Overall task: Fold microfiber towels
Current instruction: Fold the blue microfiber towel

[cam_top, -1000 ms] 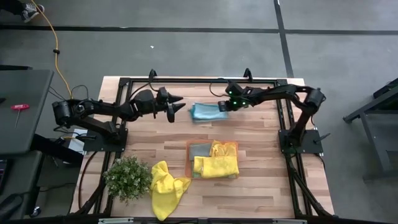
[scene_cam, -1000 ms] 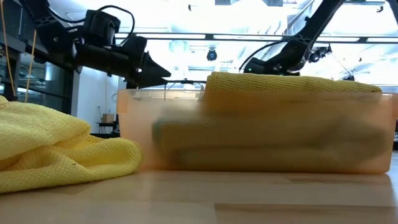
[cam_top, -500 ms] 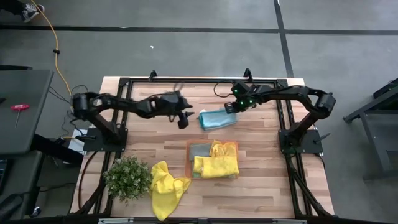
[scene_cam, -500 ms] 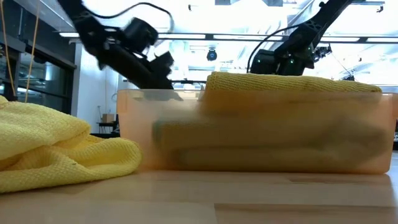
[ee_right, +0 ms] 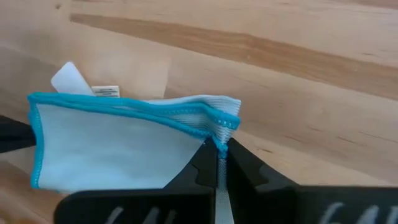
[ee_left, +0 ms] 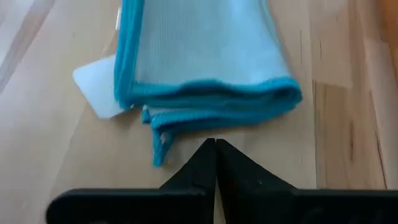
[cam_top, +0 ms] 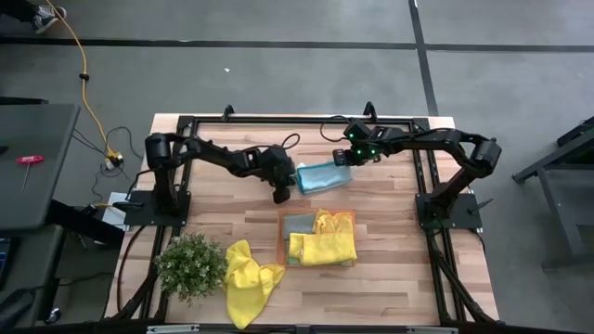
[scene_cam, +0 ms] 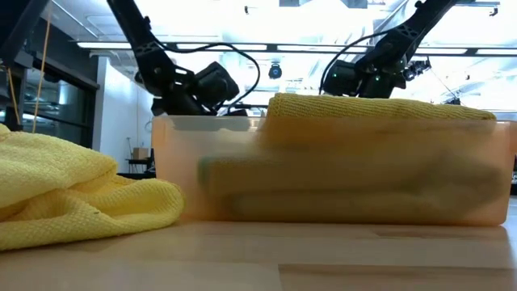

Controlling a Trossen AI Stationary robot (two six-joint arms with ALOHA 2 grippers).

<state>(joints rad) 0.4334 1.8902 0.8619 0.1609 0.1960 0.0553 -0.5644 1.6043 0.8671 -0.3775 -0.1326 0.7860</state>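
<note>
The blue towel (cam_top: pixel 324 176) lay folded just beyond the orange tray (cam_top: pixel 284 215). My right gripper (ee_right: pixel 219 151) pinched its corner; my left gripper (ee_left: pixel 215 144) sat pressed together just short of its edge, holding nothing. Pulling one-sided, I judged, could drag the fold open.

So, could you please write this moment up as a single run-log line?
left gripper: shut, empty, at folded light blue microfiber towel edge | right gripper: shut on towel corner | step: fold in progress
</note>
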